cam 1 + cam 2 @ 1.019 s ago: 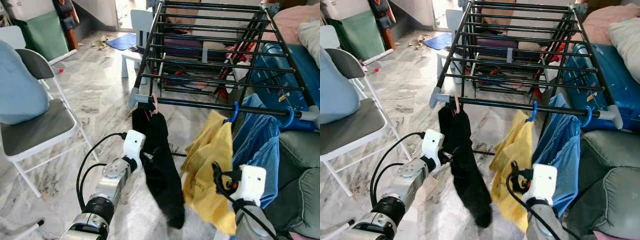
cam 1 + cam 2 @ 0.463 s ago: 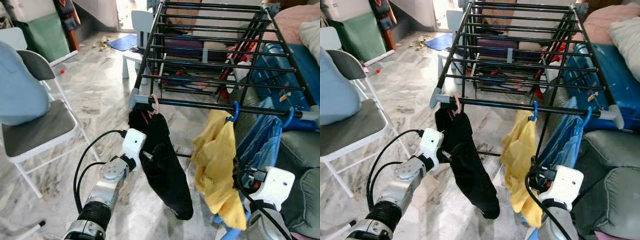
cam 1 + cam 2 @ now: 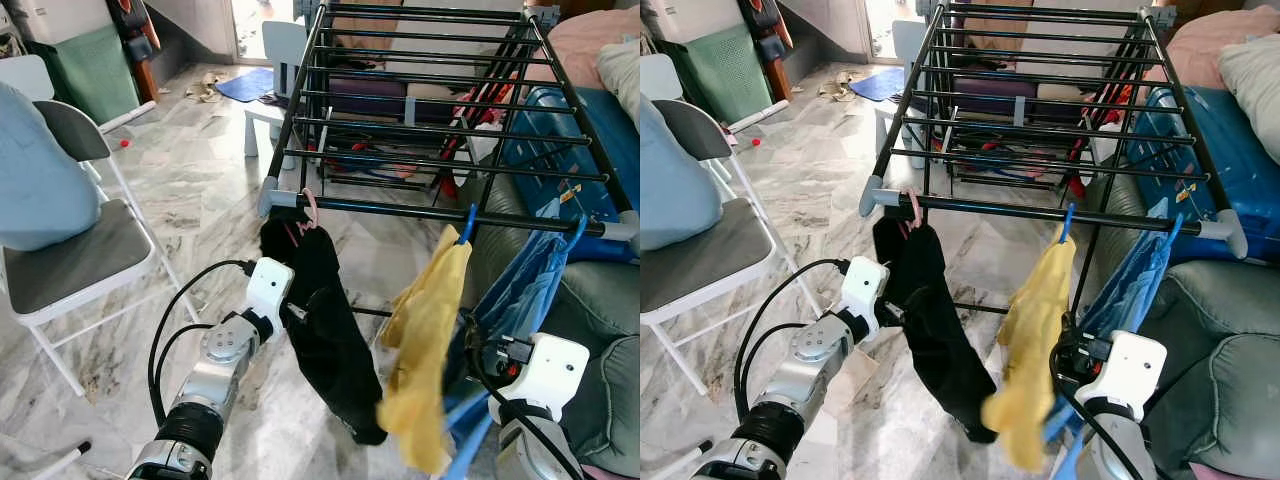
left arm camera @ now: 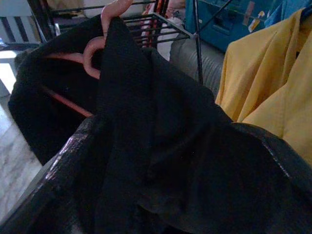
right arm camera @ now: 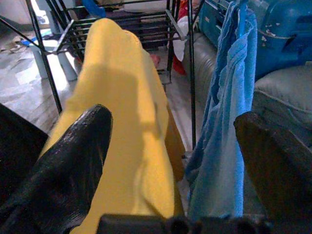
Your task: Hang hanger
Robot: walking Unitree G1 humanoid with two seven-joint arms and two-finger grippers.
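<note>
A: Where's the pink hanger (image 3: 309,209)?
B: Hooked on the drying rack (image 3: 420,125) front rail, carrying the black garment (image 3: 325,330); left claw (image 3: 296,312) pinches that cloth.
A: Right claw (image 5: 173,146)?
B: Spread wide, empty, beside the yellow garment (image 3: 425,350).

Pink hanger (image 4: 92,58) mostly buried under the black garment (image 3: 325,340) (hook and parts of its frame exposed at the rack's near rail). Left gripper (image 3: 300,312) fingertips spread open at the cloth.

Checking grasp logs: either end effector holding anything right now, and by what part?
Left end effector is pressed into the black garment at mid-height, but its fingers are spread open, so it holds nothing. Right end effector is open and holds nothing.
</note>
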